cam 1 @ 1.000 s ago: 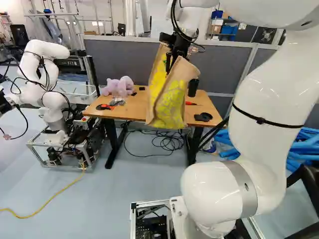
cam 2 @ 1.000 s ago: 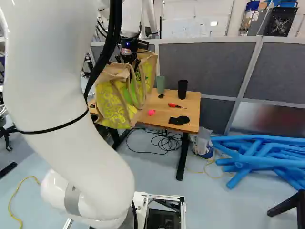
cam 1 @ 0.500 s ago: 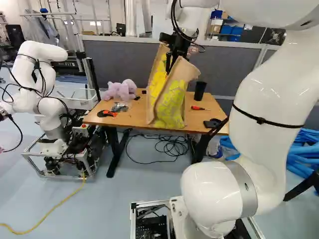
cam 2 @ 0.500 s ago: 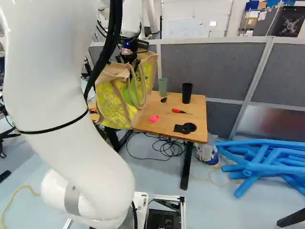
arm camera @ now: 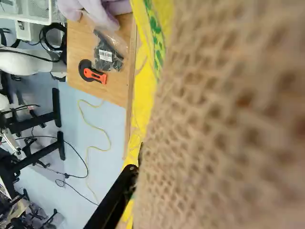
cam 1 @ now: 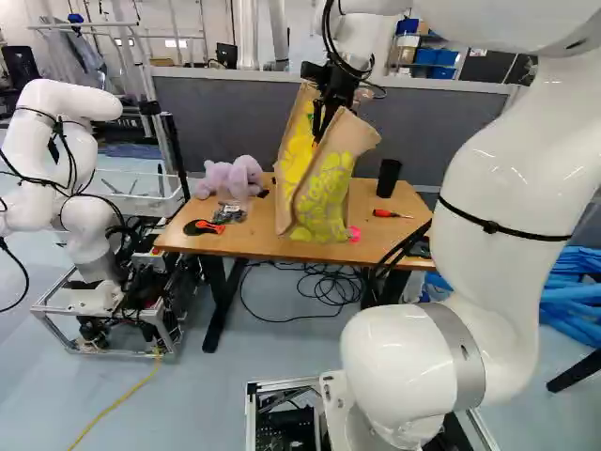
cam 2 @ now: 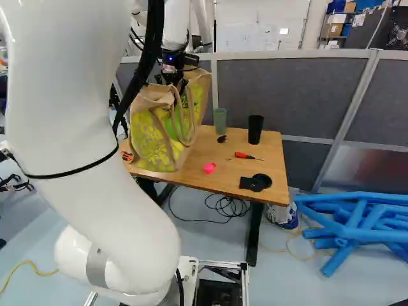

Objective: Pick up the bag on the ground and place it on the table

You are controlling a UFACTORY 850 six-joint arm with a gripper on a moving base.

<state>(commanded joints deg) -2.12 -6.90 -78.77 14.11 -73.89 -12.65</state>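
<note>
Carrying bag (cam 1: 319, 193) to table (cam 1: 254, 227), prob. near set-down.
Gripper (cam 1: 318, 133) clamped on bag's top, exact gap hidden; bag roughly upright at table's near edge, contact unclear. Next: ease fwd a bit, lower, then release.

The bag (arm camera: 224, 119) looks like coarse burlap, rough and matt, its open weave plain to see in the wrist view — its yellow panel (arm camera: 143, 95) looks smoother. The table (cam 2: 220, 178) has a smooth wood-look top with a soft sheen. The arm (cam 1: 488, 235) is glossy white, with a satin, metal-looking band (cam 1: 456, 349). The plush toy (cam 1: 233, 177) is soft, fuzzy cloth; the pouch (arm camera: 112, 45) is clear, crinkled plastic. The black cup (cam 2: 255, 129) looks smooth — the partition (cam 2: 287, 92) matt, cloth-like, and the blue tubes (cam 2: 347, 223) foam-like
</note>
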